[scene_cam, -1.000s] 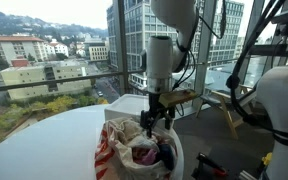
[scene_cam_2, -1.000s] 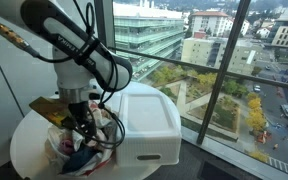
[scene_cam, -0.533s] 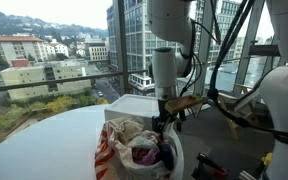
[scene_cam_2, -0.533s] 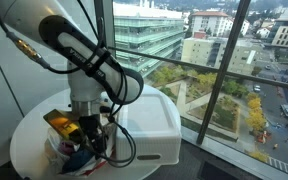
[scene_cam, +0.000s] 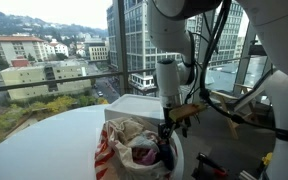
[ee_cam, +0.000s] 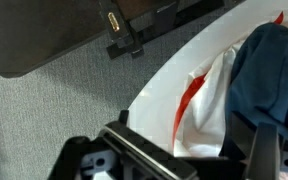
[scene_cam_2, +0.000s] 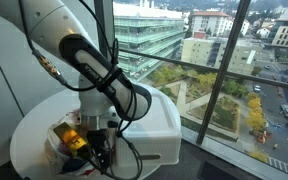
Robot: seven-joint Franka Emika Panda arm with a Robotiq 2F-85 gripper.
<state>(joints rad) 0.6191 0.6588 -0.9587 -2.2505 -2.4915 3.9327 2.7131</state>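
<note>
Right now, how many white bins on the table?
1. The white bin sits on the table's window side, beside the pile of clothes. The arm hides part of the table, so another could be hidden.

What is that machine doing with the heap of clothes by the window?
A robot arm holds its end effector low at the edge of a heap of clothes on a round white table. The jaws stand open and grip nothing. The wrist view shows a blue garment lying on a white cloth with a red stripe. A white bin stands beside the heap, on the window side.
</note>
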